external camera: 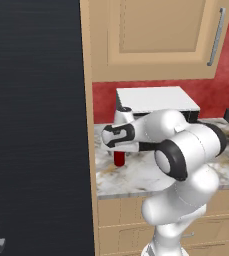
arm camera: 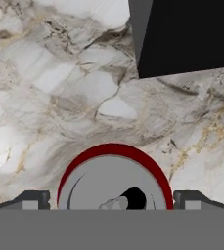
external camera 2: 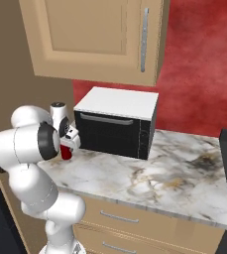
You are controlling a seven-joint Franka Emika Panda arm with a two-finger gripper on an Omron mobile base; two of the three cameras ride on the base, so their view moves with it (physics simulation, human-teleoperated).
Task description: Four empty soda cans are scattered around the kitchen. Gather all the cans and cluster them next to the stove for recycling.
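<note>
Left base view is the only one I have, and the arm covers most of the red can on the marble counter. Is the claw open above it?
Observer: Yes. In the hand view the claw is open, with one tip on each side of the small red cylindrical soda can.
Operator: Is the can upright?
Observer: Yes, its silver top faces the hand camera.
Operator: Is anything close enough to block the claw?
Observer: The black microwave oven with a white top stands beside the can, but bare grey-white marble counter shows between them.
</note>
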